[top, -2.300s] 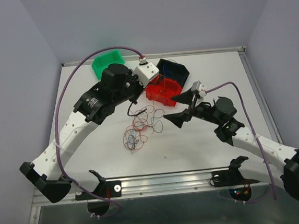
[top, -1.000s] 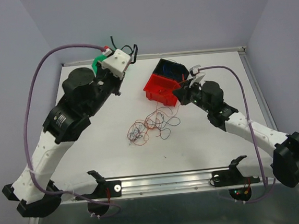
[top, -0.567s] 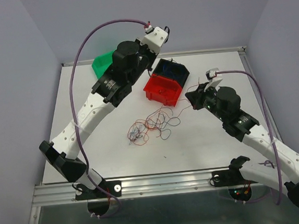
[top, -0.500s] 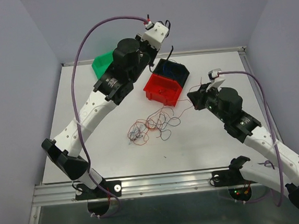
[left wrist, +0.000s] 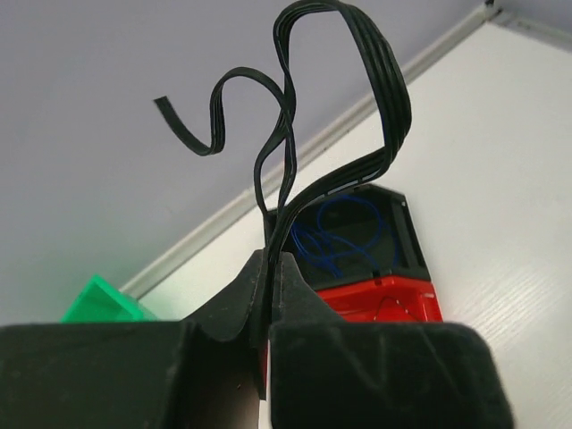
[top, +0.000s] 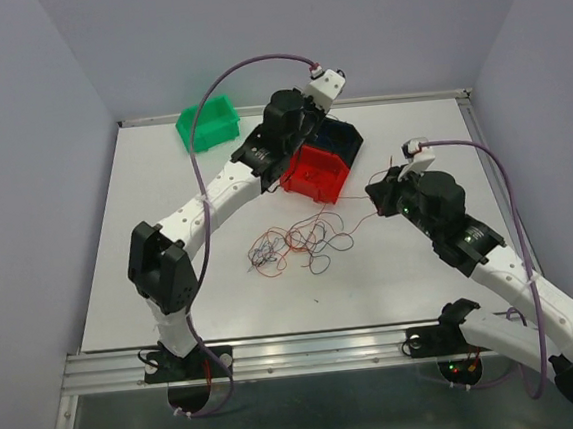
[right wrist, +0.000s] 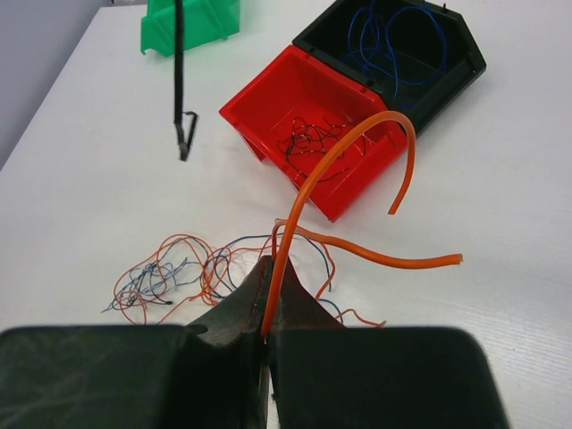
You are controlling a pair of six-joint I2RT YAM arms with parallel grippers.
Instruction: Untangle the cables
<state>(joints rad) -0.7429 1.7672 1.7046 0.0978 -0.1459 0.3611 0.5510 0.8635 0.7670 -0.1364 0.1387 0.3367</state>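
Red bin (top: pixel 326 183) and black bin (top: pixel 352 140) stand side by side on the table (top: pixel 212 289). Green bin (top: pixel 209 131) sits apart, far left.

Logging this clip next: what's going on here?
The left end effector grips a black cable, raised near the red bin and black bin. The right end effector grips an orange cable. A tangle of thin cables lies on the table; blue cables sit in the black bin.
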